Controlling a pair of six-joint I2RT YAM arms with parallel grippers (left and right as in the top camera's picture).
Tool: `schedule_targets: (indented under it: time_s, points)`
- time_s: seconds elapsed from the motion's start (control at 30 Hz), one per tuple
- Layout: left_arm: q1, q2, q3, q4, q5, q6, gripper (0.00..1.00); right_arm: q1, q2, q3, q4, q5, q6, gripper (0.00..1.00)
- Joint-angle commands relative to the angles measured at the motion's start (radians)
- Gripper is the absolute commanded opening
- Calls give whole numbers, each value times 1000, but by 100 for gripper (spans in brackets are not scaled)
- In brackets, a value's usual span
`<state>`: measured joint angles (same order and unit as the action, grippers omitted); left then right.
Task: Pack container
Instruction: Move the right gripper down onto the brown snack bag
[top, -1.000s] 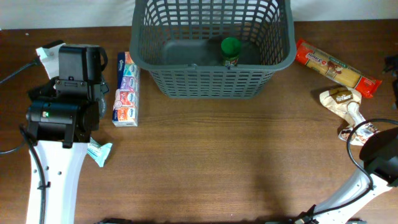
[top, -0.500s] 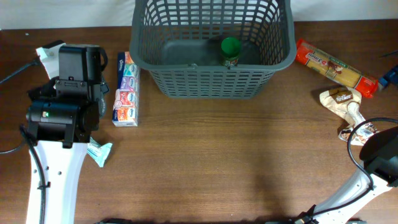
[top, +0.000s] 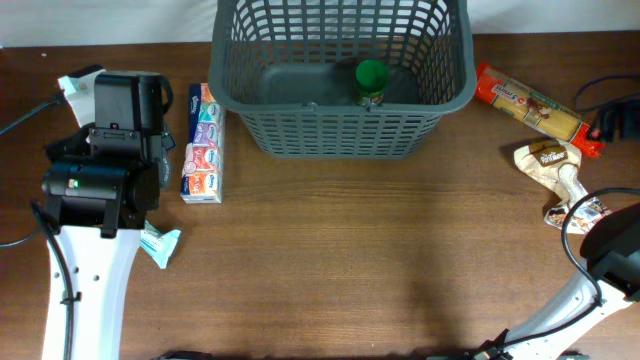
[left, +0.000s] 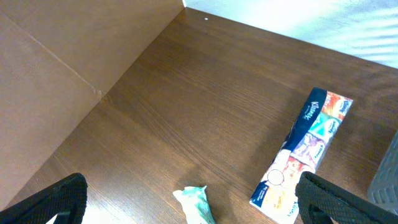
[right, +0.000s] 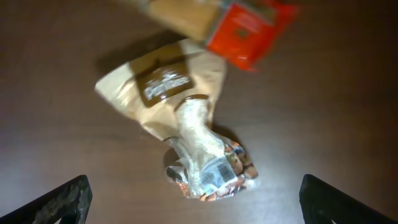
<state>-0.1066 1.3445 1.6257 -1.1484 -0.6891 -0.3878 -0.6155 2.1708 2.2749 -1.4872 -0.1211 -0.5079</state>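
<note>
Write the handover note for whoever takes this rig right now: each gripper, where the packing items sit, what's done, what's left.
Left gripper: open, empty, above the table near the tissue pack and a small teal packet.
Right gripper: open, empty, over the beige bag.
Container: far middle of the table.
Done: green-capped bottle inside it.
Left to pack: tissue pack and teal packet on its left, pasta packet and beige bag on its right, all on the table.
</note>
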Motion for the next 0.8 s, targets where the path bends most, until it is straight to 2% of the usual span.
schedule_targets:
  time_s: [0.0, 0.1, 0.2, 0.33, 0.4, 0.6, 0.77]
  points:
    - [5, -10, 13, -1, -14, 0, 99, -6, -2, -67, 17, 19, -200, 99]
    - [5, -10, 13, -1, -14, 0, 99, -18, -2, -122, 81, 123, -199, 99]
    - [5, -10, 13, -1, -14, 0, 99, -23, -2, -140, 72, 107, -164, 99]
    - [5, -10, 13, -1, -14, 0, 99, -24, -2, -179, 84, 72, -203, 99]
    - [5, -10, 13, -1, -14, 0, 99, -24, -2, -227, 127, 74, -240, 99]
    - [5, -10, 13, -1, -14, 0, 99, -25, -2, -433, 299, 78, -236, 99]
    - [5, -10, 13, -1, -14, 0, 99, -25, -2, -546, 351, 111, -236, 99]
